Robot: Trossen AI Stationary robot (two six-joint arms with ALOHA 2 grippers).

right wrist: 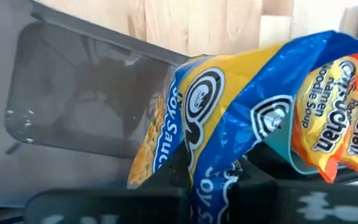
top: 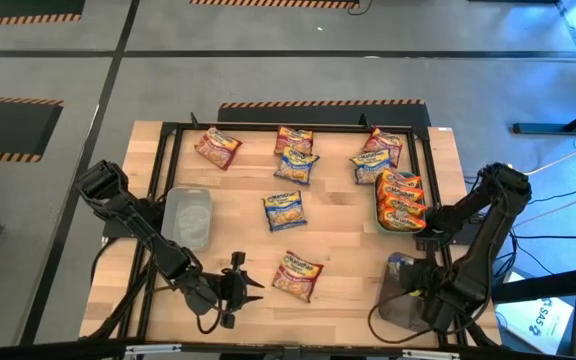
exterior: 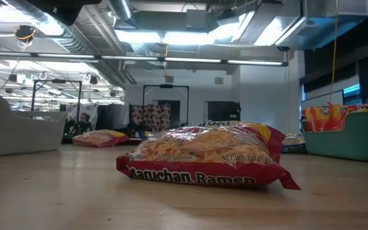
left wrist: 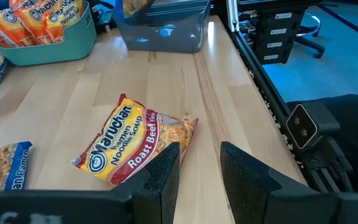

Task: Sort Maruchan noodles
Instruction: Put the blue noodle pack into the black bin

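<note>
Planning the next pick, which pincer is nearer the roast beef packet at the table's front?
Left. The left pincer sits just beside the roast beef packet, open toward it. The right pincer is farther off, over the grey tray.

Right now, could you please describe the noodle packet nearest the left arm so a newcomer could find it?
Start at the wooden table and go to its near edge. The maroon-and-yellow packet lies alone there, just ahead of the left gripper. Its label reads Roast Beef, unlike the blue packet farther in.

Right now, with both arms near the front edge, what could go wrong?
The right hand holds the blue packet by one end over the grey tray; released here, it might drape over the rim. The left hand is open, beside the maroon packet, so closing now could miss it.
</note>
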